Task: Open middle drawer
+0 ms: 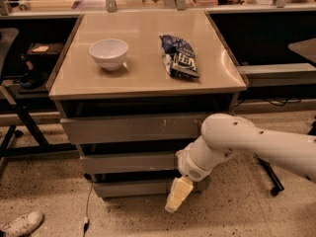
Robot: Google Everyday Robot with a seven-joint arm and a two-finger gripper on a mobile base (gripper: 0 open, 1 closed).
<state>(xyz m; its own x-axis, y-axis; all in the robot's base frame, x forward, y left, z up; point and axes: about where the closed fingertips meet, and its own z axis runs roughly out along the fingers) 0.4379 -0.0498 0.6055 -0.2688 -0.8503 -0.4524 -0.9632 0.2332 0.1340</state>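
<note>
Bench (148, 80): we record a pale tan top over a grey cabinet with three stacked drawer fronts.
Bowl (108, 53): white, upright, on the bench top toward 9 o'clock from its middle.
Snack bag (178, 56): dark blue with white print, lying flat at 3 o'clock from the bowl, well apart from it.
Upper drawer front (133, 128): the tallest grey front, with small pale scratches near its right end.
Middle drawer (129, 162): plain grey, handleless front directly at 6 o'clock below the upper front. It appears pushed in, though the dark band above it leaves us unsure.
Lowest drawer front (131, 187): grey, just beneath the middle drawer.
Arm (247, 144): white, entering from 3 o'clock, its wrist covering the right end of the middle drawer's front.
End effector (178, 194): pale yellow, hanging from the wrist toward 7 o'clock, in front of the lowest front's right part. We cannot tell how far open it is, and we see nothing held.
Shoe (19, 223): white, on the speckled floor at 8 o'clock from the cabinet.
</note>
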